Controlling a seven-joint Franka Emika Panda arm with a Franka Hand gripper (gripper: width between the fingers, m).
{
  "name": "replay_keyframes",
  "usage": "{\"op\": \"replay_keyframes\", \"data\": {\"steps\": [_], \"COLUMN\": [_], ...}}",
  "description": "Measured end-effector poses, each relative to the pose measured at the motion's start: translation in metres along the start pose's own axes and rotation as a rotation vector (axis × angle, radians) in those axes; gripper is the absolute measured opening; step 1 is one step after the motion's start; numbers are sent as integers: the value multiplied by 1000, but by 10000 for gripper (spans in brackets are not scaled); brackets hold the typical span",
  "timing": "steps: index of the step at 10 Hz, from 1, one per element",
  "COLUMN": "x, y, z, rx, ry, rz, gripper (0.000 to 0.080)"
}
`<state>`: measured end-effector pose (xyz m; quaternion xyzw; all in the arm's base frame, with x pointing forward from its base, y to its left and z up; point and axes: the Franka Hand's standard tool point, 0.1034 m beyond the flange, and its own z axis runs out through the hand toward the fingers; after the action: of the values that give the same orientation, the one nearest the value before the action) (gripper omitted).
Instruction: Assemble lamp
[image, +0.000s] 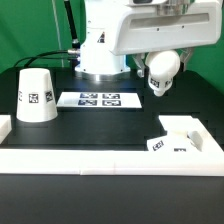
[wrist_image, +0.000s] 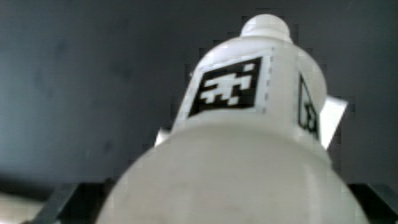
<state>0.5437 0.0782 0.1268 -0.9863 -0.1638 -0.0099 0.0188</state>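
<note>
Note for you: the end effector (image: 160, 58) is pinching the bulb (image: 161, 76) and holds it above the worktop (image: 110, 130), on the exterior view's right, beyond the marker board (image: 98, 99). In the wrist view the bulb fills the frame, its tag (wrist_image: 228, 88) faces the camera, and its narrow neck points away. You will find the shade (image: 37, 95) standing wide end down at the exterior view's left. The base (image: 178, 135) sits at the right, beside the white rail (image: 90, 158).

Wrist view: bulb (wrist_image: 231, 140) blurred, wide end cut off at pic edge, covers most of pincer (wrist_image: 222, 205). Ext. view: arm (image: 130, 25) top cut off; marker board (image: 100, 99) tags & shade (image: 37, 95) tag too small to read.
</note>
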Motion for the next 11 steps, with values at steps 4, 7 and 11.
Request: {"op": "replay_keyframes", "data": {"steps": [4, 7, 11], "x": [5, 7, 38], "y": [9, 9, 14], "z": [-1, -1, -17], "rx": [-67, -72, -92], "ry": [241, 249, 270], "rz": [-51, -65, -182], "gripper": [576, 576, 576]}}
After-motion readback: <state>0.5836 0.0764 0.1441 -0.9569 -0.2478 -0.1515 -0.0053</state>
